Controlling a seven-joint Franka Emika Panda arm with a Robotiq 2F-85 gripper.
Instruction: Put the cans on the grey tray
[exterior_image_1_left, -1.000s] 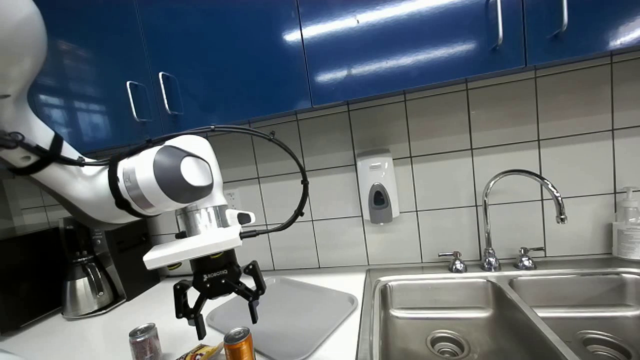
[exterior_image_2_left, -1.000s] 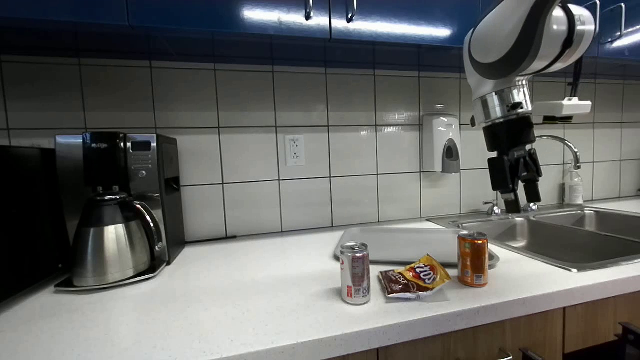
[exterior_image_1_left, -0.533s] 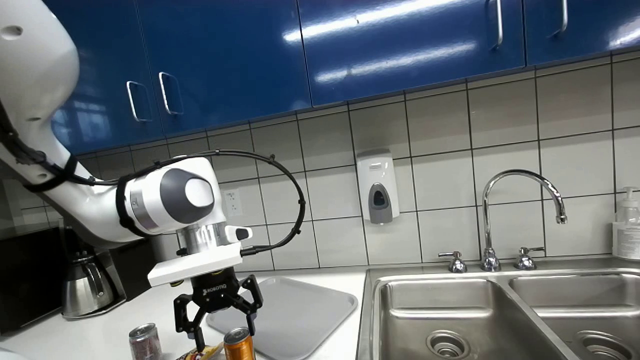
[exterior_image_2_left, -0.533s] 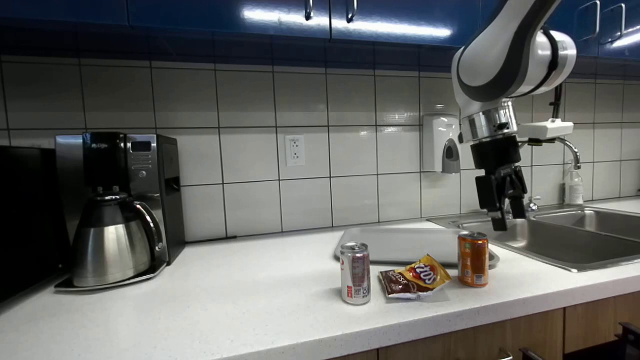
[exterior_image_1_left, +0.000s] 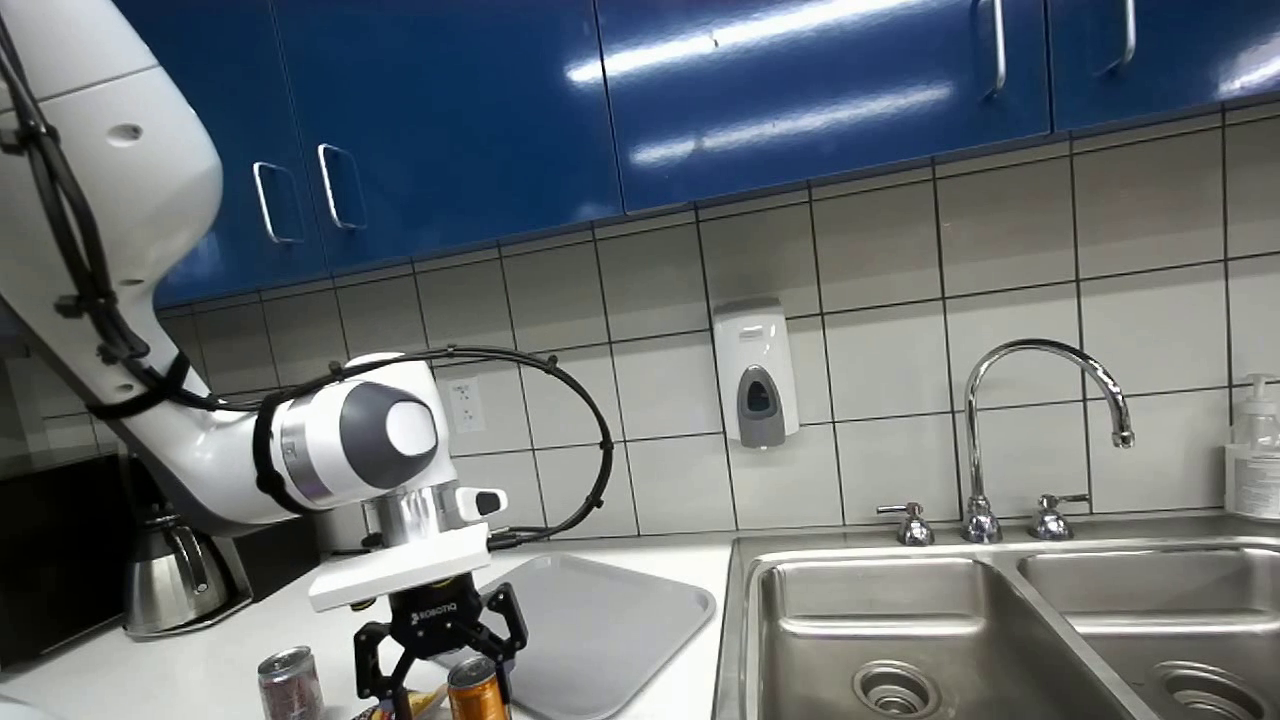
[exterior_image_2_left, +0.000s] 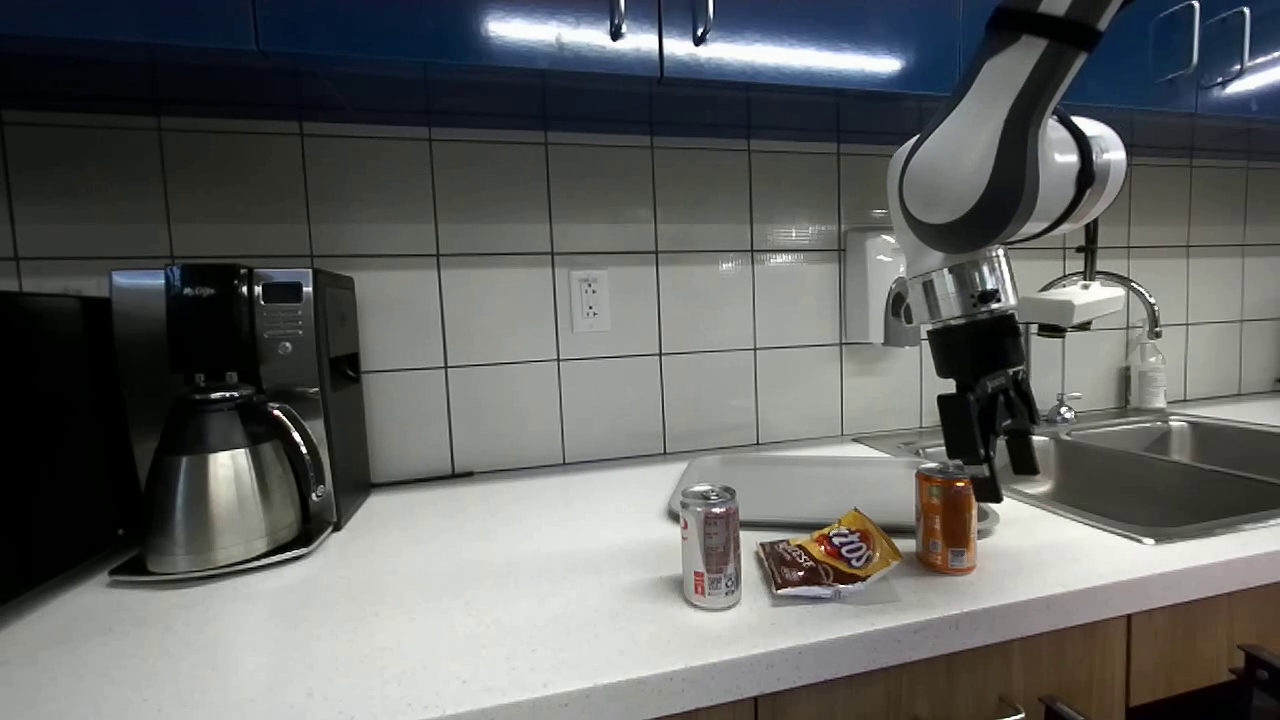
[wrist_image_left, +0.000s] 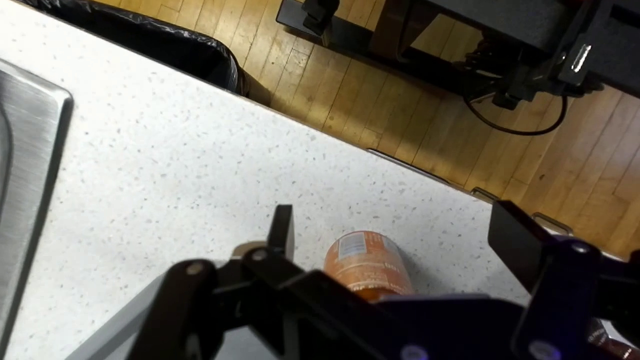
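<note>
On the white, grey-flecked bench (exterior_image_2_left: 450, 600), the orange can (exterior_image_2_left: 946, 520) stands upright at right, a coppery metal cylinder with a silver top; the silver-grey can (exterior_image_2_left: 711, 550), marked in red, stands upright at left. Between them lies a snack packet (exterior_image_2_left: 832, 555), its glossy yellow-and-brown wrap crumpled into ridges. On their far side the grey tray (exterior_image_2_left: 800, 486) lies flat, a smooth rectangle with rounded corners. The black, angular gripper (exterior_image_2_left: 1005, 479) hangs low by the orange can, spread wide and holding nothing; in the wrist view that can shows in the gap between the blocky fingers (wrist_image_left: 519, 241), with bench visible on both sides of it. At right a brushed-steel sink (exterior_image_1_left: 820, 660) is set into the bench; far left stands a rounded steel coffee pot (exterior_image_2_left: 225, 510)
</note>
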